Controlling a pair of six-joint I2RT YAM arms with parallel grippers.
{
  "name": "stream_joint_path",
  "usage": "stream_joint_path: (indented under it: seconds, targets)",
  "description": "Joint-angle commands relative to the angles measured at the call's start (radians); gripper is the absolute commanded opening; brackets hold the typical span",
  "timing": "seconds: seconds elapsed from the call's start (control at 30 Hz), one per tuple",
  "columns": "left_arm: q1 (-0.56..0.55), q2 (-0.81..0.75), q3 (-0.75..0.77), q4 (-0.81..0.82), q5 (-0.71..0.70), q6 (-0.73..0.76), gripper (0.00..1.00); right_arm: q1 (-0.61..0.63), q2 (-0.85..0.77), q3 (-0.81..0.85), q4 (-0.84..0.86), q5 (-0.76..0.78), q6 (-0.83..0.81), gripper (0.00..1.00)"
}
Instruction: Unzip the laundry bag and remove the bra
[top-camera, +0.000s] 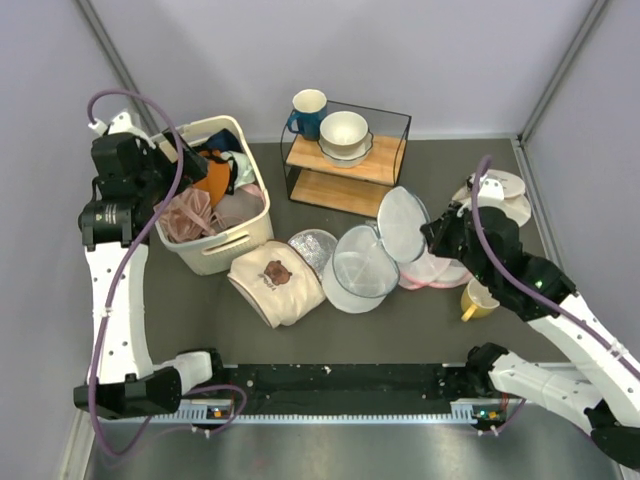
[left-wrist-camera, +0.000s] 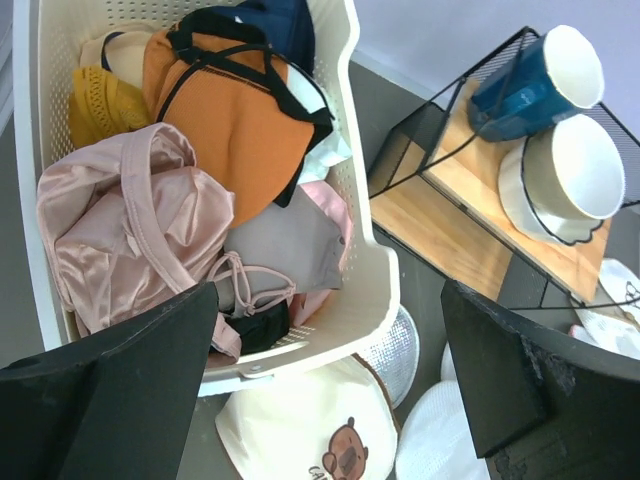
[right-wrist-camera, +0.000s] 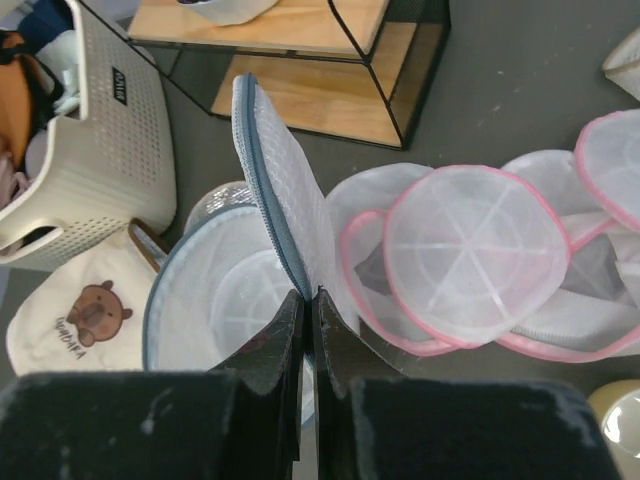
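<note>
The laundry bag (top-camera: 362, 268) is a round white mesh drum with a grey-blue zip, lying open mid-table. Its lid (top-camera: 401, 224) stands up on edge. My right gripper (top-camera: 434, 231) is shut on the lid's zip rim (right-wrist-camera: 268, 190), fingers pinched together (right-wrist-camera: 310, 296). The bag's inside (right-wrist-camera: 225, 300) looks empty. The dusty-pink bra (left-wrist-camera: 120, 232) lies in the cream basket (left-wrist-camera: 380, 290), at its front corner (top-camera: 186, 215). My left gripper (top-camera: 190, 160) hangs above the basket, open and empty (left-wrist-camera: 330, 330).
The basket (top-camera: 215, 255) also holds an orange garment (left-wrist-camera: 235, 130). A beige bear-print cloth (top-camera: 275, 282) and a grey glittery disc (top-camera: 312, 247) lie beside it. Pink-trimmed mesh bags (right-wrist-camera: 470, 240) are right of the bag. A wire shelf (top-camera: 345, 165) holds a mug and bowl. A yellow mug (top-camera: 478, 299) is nearby.
</note>
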Motion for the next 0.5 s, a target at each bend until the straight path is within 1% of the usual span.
stream_joint_path:
  seconds: [0.0,0.03,0.17,0.23,0.33,0.47]
  targets:
    - [-0.002,-0.006,0.049,-0.050,0.067,0.034,0.99,-0.007,-0.008,0.058,-0.030,-0.066,-0.022,0.00]
    - [-0.002,-0.005,0.055,-0.057,0.067,0.035,0.99,-0.008,-0.021,0.051,-0.040,-0.107,-0.014,0.00]
    - [-0.002,-0.014,0.087,-0.076,0.069,0.046,0.99,-0.011,-0.057,0.070,-0.106,-0.173,-0.004,0.00]
    - [-0.002,-0.018,0.087,-0.076,0.035,0.057,0.99,-0.008,-0.074,0.096,-0.135,-0.195,-0.016,0.00]
    - [-0.002,-0.020,0.084,-0.076,0.000,0.068,0.99,-0.007,-0.083,0.158,-0.212,-0.200,-0.031,0.00]
    - [0.000,-0.014,0.086,-0.079,-0.020,0.077,0.99,-0.007,-0.092,0.192,-0.284,-0.186,-0.033,0.00]
